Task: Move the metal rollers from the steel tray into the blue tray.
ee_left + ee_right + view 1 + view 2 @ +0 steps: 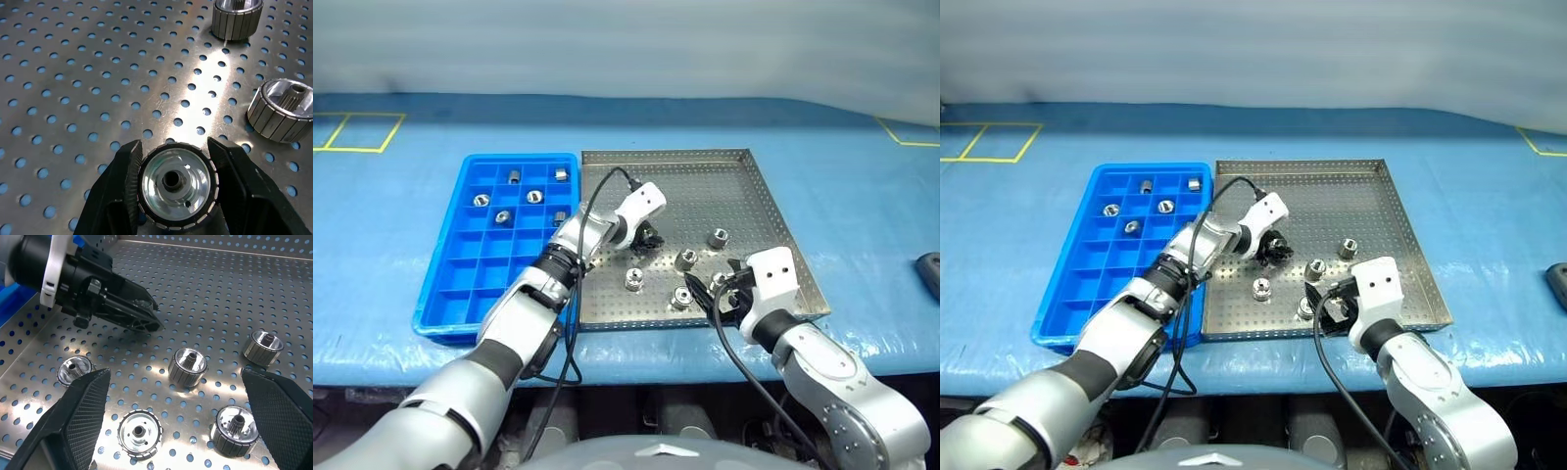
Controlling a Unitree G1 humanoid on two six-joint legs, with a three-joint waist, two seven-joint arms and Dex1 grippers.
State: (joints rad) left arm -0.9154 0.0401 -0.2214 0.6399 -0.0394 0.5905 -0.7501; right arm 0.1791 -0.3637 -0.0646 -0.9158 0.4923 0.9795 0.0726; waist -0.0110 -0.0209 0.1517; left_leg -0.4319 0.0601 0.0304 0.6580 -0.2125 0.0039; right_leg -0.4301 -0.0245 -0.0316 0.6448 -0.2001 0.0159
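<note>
Roller (173, 192): pinched in our left gripper (649, 238) above steel tray (759, 188). Right gripper (178, 418) spread wide over 5 loose rollers. Next: we carry it to blue tray (450, 291).

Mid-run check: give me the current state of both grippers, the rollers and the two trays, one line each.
left gripper: shut on a roller, over the steel tray floor.
held roller: clamped between the two black fingers.
right gripper: open, empty, above the loose rollers.
loose rollers: five lying free in the steel tray.
steel tray: rollers remain inside.
blue tray: six rollers in far compartments, near rows unfilled.
</note>
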